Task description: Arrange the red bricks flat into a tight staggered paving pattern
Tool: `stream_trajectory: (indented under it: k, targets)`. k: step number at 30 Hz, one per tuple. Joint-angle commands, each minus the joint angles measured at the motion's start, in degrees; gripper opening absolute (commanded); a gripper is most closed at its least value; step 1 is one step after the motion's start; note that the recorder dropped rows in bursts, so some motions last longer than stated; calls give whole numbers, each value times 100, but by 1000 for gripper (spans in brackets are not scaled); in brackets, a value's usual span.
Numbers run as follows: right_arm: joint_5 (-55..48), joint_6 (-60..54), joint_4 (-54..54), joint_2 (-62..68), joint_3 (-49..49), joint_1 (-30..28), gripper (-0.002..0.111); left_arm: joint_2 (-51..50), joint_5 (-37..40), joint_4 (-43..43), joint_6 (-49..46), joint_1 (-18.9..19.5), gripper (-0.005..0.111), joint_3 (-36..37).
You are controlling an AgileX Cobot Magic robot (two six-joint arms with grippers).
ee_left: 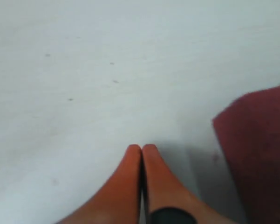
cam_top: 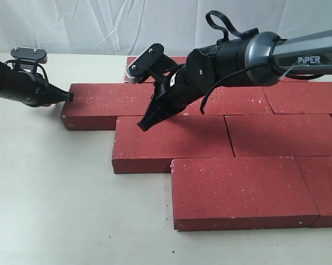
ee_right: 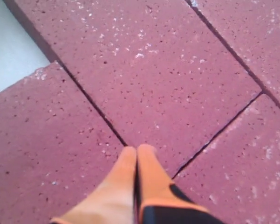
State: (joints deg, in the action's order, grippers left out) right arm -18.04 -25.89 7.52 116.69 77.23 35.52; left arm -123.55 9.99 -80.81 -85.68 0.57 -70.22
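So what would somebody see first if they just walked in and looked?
The red bricks, laid flat in stepped rows across the pale table. Next, the big black arm from the right, its shut right pincer poised over the middle bricks. At far left, the shut left pincer points at a brick's end.

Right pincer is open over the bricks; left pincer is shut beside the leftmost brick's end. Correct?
No: the right pincer is shut, tips pressed together, as the right wrist view shows. The rest holds: it is over the bricks, and the left pincer is shut beside the leftmost brick's end.
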Motion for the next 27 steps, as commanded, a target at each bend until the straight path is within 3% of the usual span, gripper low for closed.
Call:
stream_trajectory:
  k: [1,8,16,27]
  targets:
    - [-608,-68,377,134,339,-8,-1,117,-163,-51,26,-16,0,3]
    - [-2587,-1637,923,164,691,347,-1,571,-18,271,26,132,0,182]
    - [-2474,-2226,1050,516,691,512,-1,727,214,113,26,507,0,311]
    - [-2097,-2145,309,571,705,492,-1,727,215,72,26,506,0,311]
